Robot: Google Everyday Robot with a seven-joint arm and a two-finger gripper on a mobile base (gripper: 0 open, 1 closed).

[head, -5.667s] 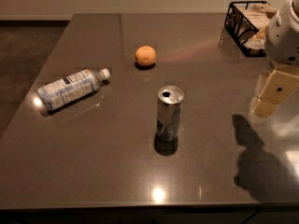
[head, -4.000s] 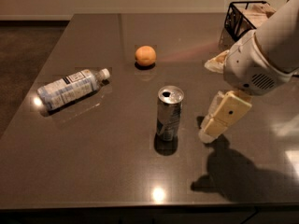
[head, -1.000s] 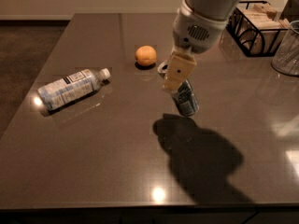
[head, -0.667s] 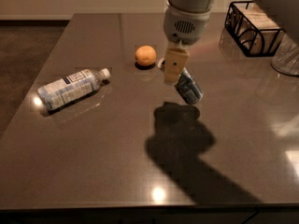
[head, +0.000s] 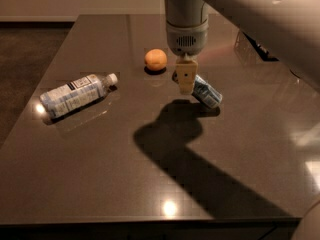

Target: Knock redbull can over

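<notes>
Toward the far edge of the table (head: 90, 164), about midway along it, the redbull can (head: 207, 92) lies tipped over, just beside the hand (head: 186, 80). Whether that hand is open or closed, I cannot tell. Best to lift straight up without rolling the can.

Dim, warm light is falling from above onto the glossy table (head: 90, 174). Small glare spots are shining at 6 o'clock and at 9 o'clock, and a pale sheen is spreading at 3 o'clock. The gripper (head: 186, 80), hanging just toward 12 o'clock from centre, and its arm (head: 250, 14) are casting a broad dark shadow running toward 5 o'clock.
</notes>
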